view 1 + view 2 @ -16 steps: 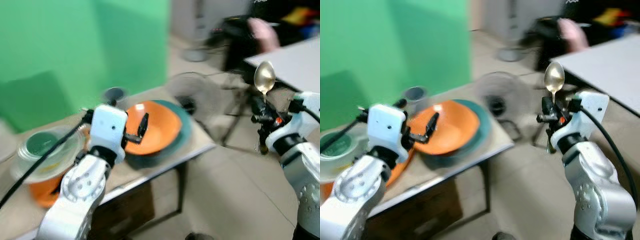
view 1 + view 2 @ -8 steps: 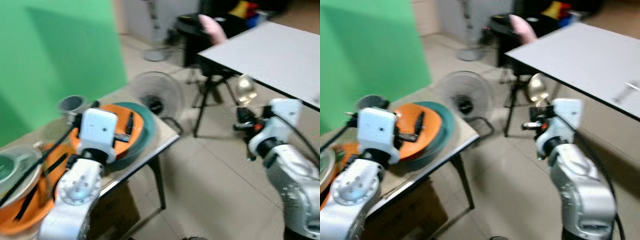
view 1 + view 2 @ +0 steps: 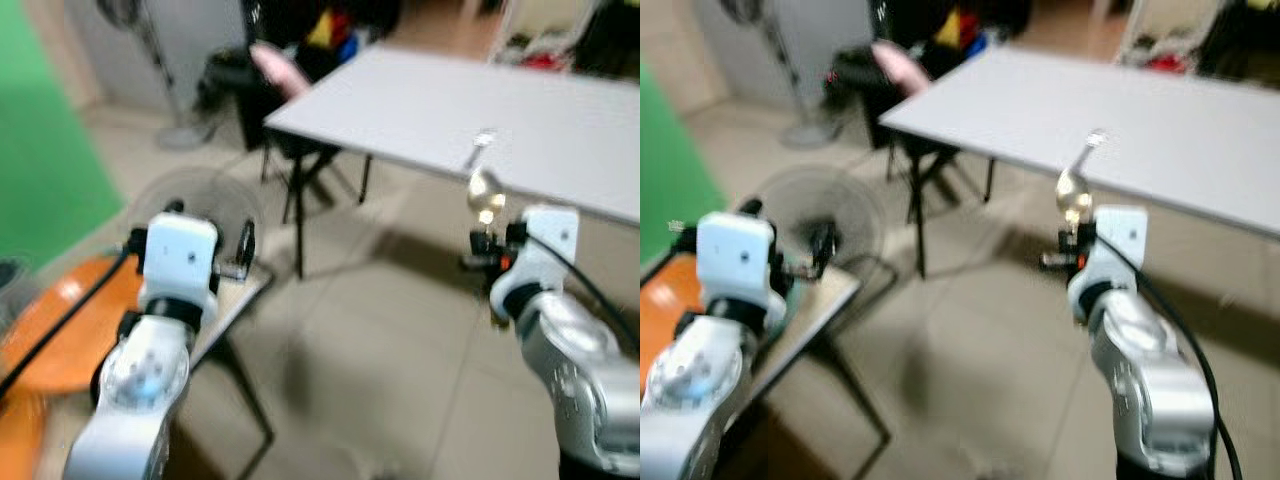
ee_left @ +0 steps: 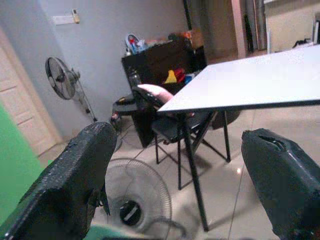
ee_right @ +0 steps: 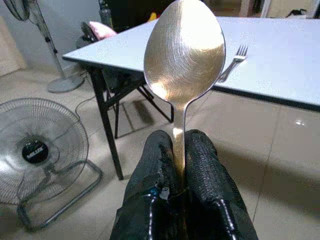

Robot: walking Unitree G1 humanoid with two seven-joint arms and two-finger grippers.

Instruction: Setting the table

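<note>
My right gripper (image 5: pixel 179 142) is shut on the handle of a golden spoon (image 5: pixel 184 50), which stands upright with its bowl on top. In the eye views the spoon (image 3: pixel 486 192) rises in front of the long white table (image 3: pixel 430 105). A fork (image 5: pixel 232 63) lies on that table near its front edge, beyond the spoon. My left gripper (image 4: pixel 180 137) is open and holds nothing; it hovers over the edge of the small side table (image 3: pixel 235 290) at the left.
An orange plate (image 3: pixel 60 322) lies on the side table at the far left. A floor fan (image 3: pixel 822 205) stands on the tiled floor between the two tables. A dark chair with a pink cloth (image 3: pixel 278 68) stands at the white table's far left end.
The whole view has swung to the right: the side table with its dishes has slid off to the left and the white table has come in. The spoon stays held upright.
</note>
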